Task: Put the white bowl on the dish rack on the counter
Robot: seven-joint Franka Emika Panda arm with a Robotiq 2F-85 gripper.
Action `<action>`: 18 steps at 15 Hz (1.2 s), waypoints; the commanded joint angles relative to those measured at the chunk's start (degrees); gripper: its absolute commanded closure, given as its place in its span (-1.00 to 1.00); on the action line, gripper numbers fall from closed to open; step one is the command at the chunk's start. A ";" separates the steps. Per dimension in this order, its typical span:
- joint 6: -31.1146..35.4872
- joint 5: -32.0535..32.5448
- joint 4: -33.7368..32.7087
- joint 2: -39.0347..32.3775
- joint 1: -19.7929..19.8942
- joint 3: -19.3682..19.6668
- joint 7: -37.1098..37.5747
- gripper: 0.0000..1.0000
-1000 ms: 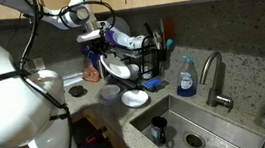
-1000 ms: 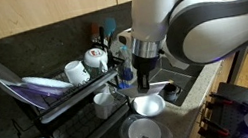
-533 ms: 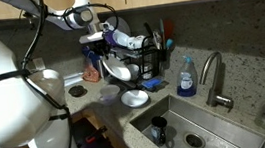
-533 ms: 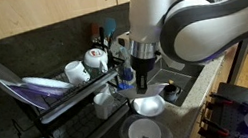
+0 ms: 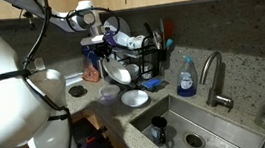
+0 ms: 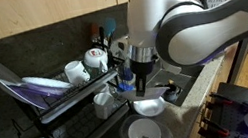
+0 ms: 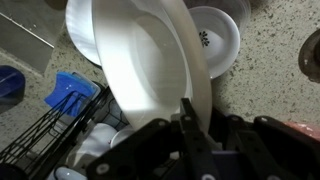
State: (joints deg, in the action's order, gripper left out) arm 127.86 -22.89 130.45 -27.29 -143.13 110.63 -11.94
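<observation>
The gripper was seen clamped shut on the rim of the white bowl; in the wrist view the wall of the bowl was pinched between the fingers, so that the bowl was hung on edge and tilted rather than carried flat. Such a rim grip was judged to have been chosen because the bowl is too wide to be spanned across its body.

In an exterior view the white bowl was held clear of the counter, just in front of the lower tier of the dish rack and above a shallow dish lying on the stone; it had not yet been set on the rack. The tilt was judged to suit sliding it between the wires; the mug and a large plate on the upper tier left little room there.

A blue soap bottle was stood beside the sink, within reach of the tap; its label was too small to be read. A small dark mark was noted inside a dish in the wrist view; nothing legible could be made of it; other writing was found on a framed sign in an exterior view.
</observation>
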 commanded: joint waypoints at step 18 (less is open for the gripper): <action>6.59 2.17 -0.09 4.29 11.70 -9.25 8.39 0.93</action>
State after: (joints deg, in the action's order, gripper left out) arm 132.34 -22.75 130.59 -24.38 -132.60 102.10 -6.12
